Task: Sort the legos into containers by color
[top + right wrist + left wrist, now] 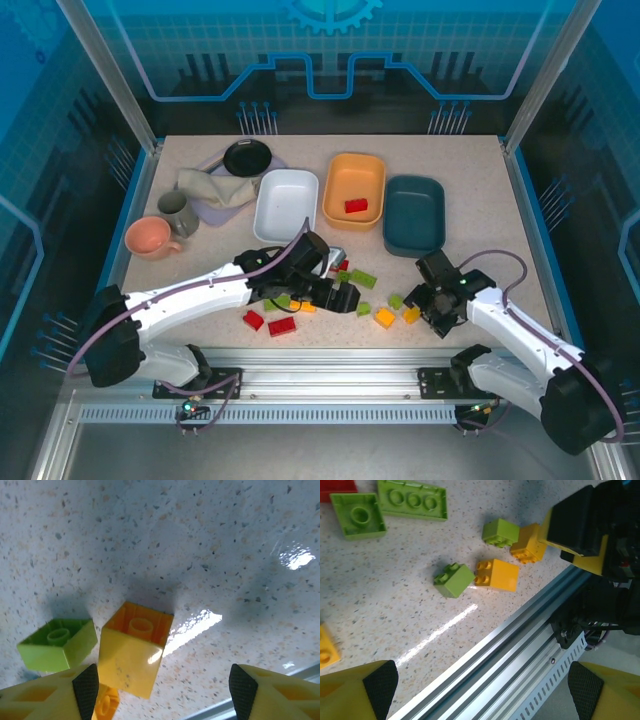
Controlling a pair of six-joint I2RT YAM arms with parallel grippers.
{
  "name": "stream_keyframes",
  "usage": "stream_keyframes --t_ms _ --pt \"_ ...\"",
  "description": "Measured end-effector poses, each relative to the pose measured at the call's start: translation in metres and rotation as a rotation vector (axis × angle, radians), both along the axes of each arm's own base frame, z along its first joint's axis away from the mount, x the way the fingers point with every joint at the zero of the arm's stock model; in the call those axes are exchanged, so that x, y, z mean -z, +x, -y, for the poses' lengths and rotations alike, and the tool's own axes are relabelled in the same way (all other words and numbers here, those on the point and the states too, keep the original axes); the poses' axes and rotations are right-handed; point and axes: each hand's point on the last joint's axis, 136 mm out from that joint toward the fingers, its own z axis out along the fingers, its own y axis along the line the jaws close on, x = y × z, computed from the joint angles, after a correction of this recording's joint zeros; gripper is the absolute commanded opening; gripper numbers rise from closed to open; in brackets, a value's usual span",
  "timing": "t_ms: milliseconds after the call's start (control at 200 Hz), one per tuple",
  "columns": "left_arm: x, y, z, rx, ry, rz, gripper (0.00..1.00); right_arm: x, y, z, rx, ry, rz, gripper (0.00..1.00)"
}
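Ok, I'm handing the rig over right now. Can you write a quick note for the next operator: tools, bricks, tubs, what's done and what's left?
Left tool: open, empty, raised over the table by the front rail.
Right tool: open, with a yellow brick between its fingers, not gripped. A green brick lies beside it.
Tubs: orange tub holds one red brick. White tub and teal tub look empty.
Done: that one red brick.
Left: the loose bricks, red, green and yellow, on the table between the arms.

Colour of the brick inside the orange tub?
Red studded plastic brick; top external view shows it best.
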Motion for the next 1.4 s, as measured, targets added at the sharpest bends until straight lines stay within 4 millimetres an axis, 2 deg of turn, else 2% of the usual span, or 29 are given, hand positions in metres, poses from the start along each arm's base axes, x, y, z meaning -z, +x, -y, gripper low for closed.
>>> stream_keyframes --t_ms 155,295,410,475,560,625,735,750,850,890,955,1010,1075,1231,1281,1401 --pt "-0.002 -0.003 0.006 0.019 -0.009 0.009 0.92 0.008 0.009 -0.003 0.054 0.030 -0.016 0.68" --pt "-0.003 -0.003 0.006 0.020 -0.009 0.010 0.91 0.014 0.013 -0.009 0.068 0.055 -0.031 0.50" --pt "-0.002 -0.003 0.006 0.018 -0.008 0.011 0.91 0.018 0.013 -0.011 0.079 0.070 -0.040 0.29" --pt "-0.002 -0.003 0.006 0.016 -0.007 0.011 0.91 0.016 0.015 -0.012 0.082 0.077 -0.030 0.21" --pt "-0.002 -0.001 0.005 0.007 -0.001 0.018 0.91 0.012 0.016 -0.011 0.074 0.063 -0.025 0.19" --pt "-0.003 0.001 0.004 -0.007 0.004 0.022 0.91 0.000 0.023 -0.007 0.043 0.030 -0.005 0.18" --pt "-0.016 0.013 0.002 -0.057 -0.009 0.039 0.91 -0.046 0.059 -0.008 -0.048 -0.028 0.110 0.19" --pt "-0.019 0.016 0.001 -0.067 -0.015 0.045 0.91 -0.058 0.070 -0.010 -0.070 -0.038 0.143 0.19" --pt "-0.041 0.038 -0.007 -0.152 -0.053 0.075 0.91 -0.103 0.120 -0.015 -0.142 -0.079 0.259 0.19" --pt "-0.048 0.049 -0.014 -0.198 -0.065 0.085 0.90 -0.114 0.139 -0.013 -0.160 -0.093 0.281 0.19" --pt "-0.054 0.065 -0.025 -0.268 -0.072 0.087 0.90 -0.119 0.171 -0.007 -0.177 -0.118 0.291 0.20" --pt "-0.054 0.078 -0.037 -0.340 -0.064 0.078 0.90 -0.111 0.197 0.001 -0.195 -0.145 0.260 0.21" --pt "-0.050 0.086 -0.051 -0.409 -0.041 0.057 0.89 -0.092 0.218 0.009 -0.213 -0.163 0.211 0.22" --pt "-0.037 0.085 -0.079 -0.531 0.027 -0.007 0.89 -0.036 0.261 0.017 -0.269 -0.147 0.076 0.33" --pt "-0.033 0.079 -0.088 -0.556 0.050 -0.026 0.89 -0.021 0.269 0.016 -0.294 -0.139 0.043 0.41" --pt "-0.016 0.056 -0.114 -0.616 0.134 -0.087 0.89 -0.001 0.276 0.012 -0.342 -0.122 0.000 0.69"
